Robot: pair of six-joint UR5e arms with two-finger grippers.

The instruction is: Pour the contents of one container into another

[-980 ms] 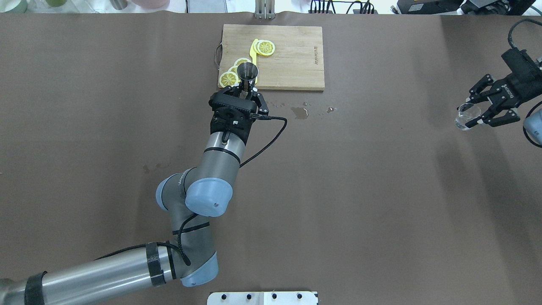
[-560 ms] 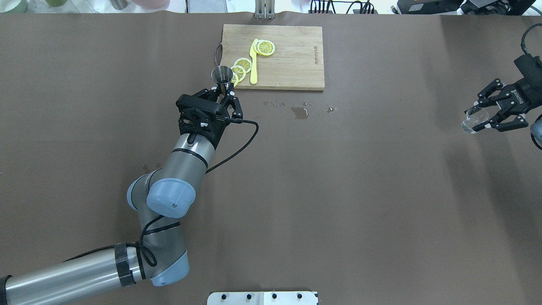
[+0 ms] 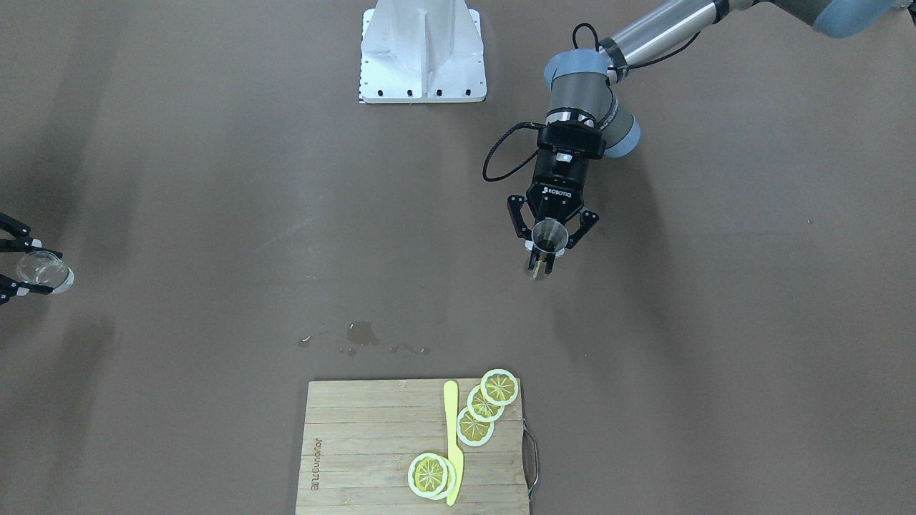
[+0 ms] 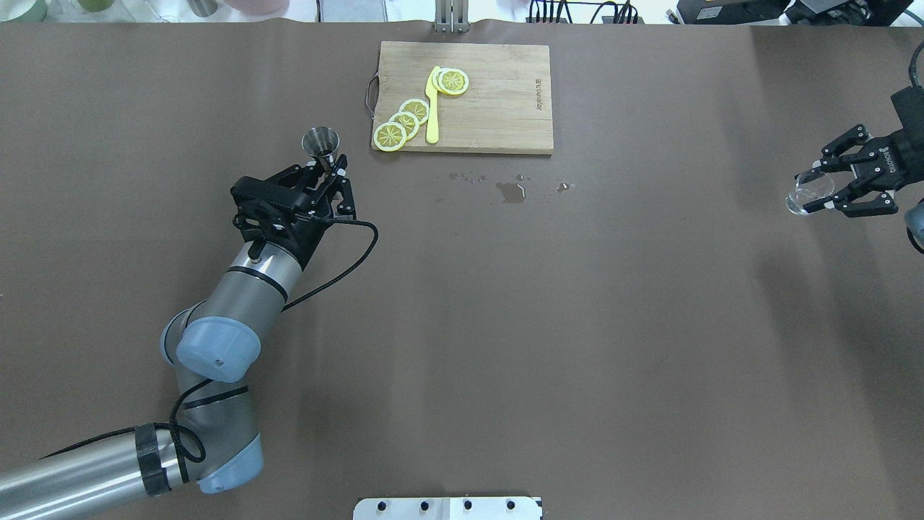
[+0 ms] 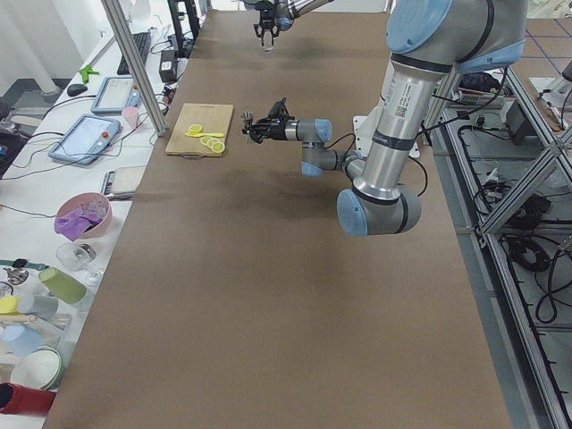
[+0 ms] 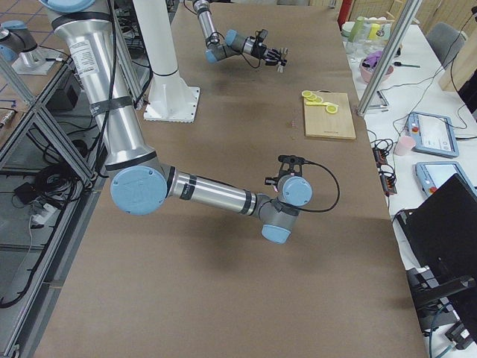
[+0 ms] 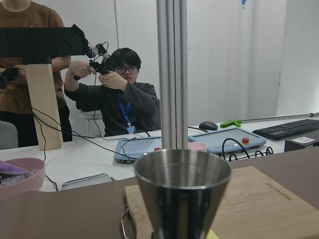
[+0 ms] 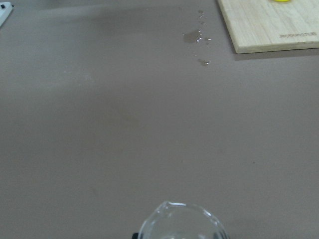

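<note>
My left gripper (image 4: 328, 167) is shut on the narrow waist of the steel jigger (image 4: 320, 141), which is upright above the brown table, left of the cutting board. The front-facing view shows that gripper (image 3: 547, 252) with the jigger (image 3: 549, 234) open end up. The jigger's upper cone (image 7: 182, 186) shows in the lower middle of the left wrist view. At the far right, my right gripper (image 4: 814, 192) is shut on the clear glass (image 4: 800, 198), held above the table. The glass rim (image 8: 182, 221) shows at the bottom of the right wrist view, and the glass (image 3: 37, 269) also shows at the front-facing view's left edge.
A wooden cutting board (image 4: 498, 108) at the back holds lemon slices (image 4: 404, 123) and a yellow knife (image 4: 432, 108). Spilled drops (image 4: 511, 191) lie in front of it. The white robot base (image 4: 447, 508) sits at the near edge. One person sits and another stands beyond the table's far side.
My left arm has swung left, carrying the upright jigger off the cutting board's corner to the bare table beside it. My right gripper drifted slightly right and farther back with the glass.
</note>
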